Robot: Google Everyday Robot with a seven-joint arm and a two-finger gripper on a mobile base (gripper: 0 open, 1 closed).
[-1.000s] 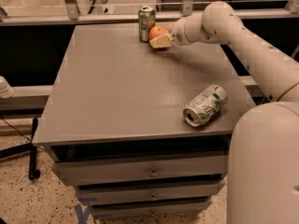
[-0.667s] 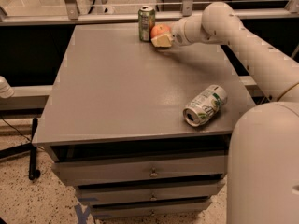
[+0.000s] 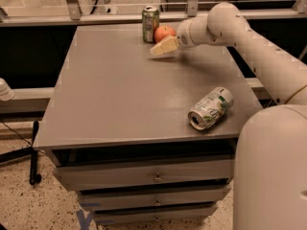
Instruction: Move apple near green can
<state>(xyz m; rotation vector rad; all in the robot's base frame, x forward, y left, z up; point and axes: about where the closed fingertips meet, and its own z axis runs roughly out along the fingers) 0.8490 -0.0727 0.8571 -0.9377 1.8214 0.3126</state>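
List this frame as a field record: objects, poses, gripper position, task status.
apple: on the table, close beside the green can, on its right in the view
green can: upright, at the far edge of the table
gripper: low over the table, at the apple, its open fingers still on either side of it
white-silver can: on its side, near the front right, top end facing the camera
table: grey top
task status: apple looks placed near the green can

I have one view: high, just left of the robot arm [image 3: 273, 176], facing down and forward across the table [image 3: 120, 104], middle range; gripper [image 3: 162, 47] near its far edge.
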